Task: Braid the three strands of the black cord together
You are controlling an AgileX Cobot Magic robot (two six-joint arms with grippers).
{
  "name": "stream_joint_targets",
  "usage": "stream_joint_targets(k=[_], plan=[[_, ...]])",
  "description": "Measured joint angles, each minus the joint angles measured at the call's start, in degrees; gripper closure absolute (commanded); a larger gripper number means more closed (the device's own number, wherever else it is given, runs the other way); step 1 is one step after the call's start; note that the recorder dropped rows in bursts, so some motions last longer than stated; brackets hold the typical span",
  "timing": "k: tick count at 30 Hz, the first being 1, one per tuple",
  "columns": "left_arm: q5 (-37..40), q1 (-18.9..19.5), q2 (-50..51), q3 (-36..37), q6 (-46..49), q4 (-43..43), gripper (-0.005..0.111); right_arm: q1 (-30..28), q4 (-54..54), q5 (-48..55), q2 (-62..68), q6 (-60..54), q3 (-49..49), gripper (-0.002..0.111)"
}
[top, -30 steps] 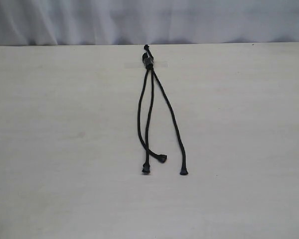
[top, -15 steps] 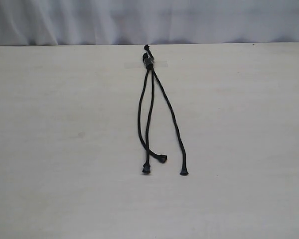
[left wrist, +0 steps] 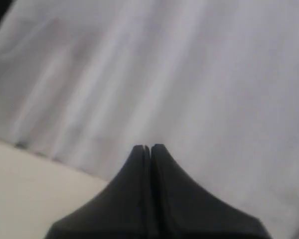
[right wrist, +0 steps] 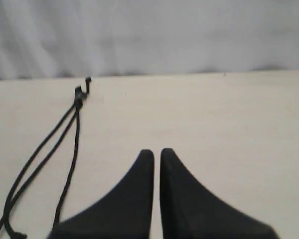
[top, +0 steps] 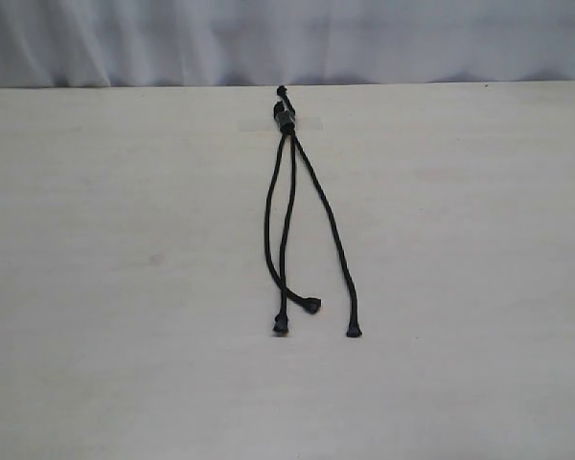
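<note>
The black cord (top: 289,192) lies along the middle of the table, its knotted end (top: 286,120) toward the far edge with a short tail beyond it. Three strands fan toward the front. The left strand (top: 267,220) bows outward and crosses the middle one (top: 289,211) near their knobbed tips. The right strand (top: 328,220) lies apart and ends at its own tip (top: 353,332). Neither arm shows in the exterior view. My left gripper (left wrist: 150,147) is shut and faces the curtain. My right gripper (right wrist: 157,152) is shut and empty above bare table, with the cord (right wrist: 45,149) off to one side.
The pale table (top: 460,287) runs to a far edge just behind the knot. A white-grey curtain (top: 268,38) hangs behind it and fills most of the left wrist view (left wrist: 189,74).
</note>
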Motion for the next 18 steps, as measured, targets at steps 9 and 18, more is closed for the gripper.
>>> stream_joint_targets(k=[9, 18], plan=[[6.6, 0.0, 10.1, -7.2, -2.9, 8.2, 0.107, 0.0, 7.7, 3.3, 20.4, -0.1, -7.9, 0.104], [-3.7, 0.0, 16.5, -8.2, -2.8, 15.5, 0.107, 0.0, 11.8, 3.2, 25.0, -0.1, -7.9, 0.104]])
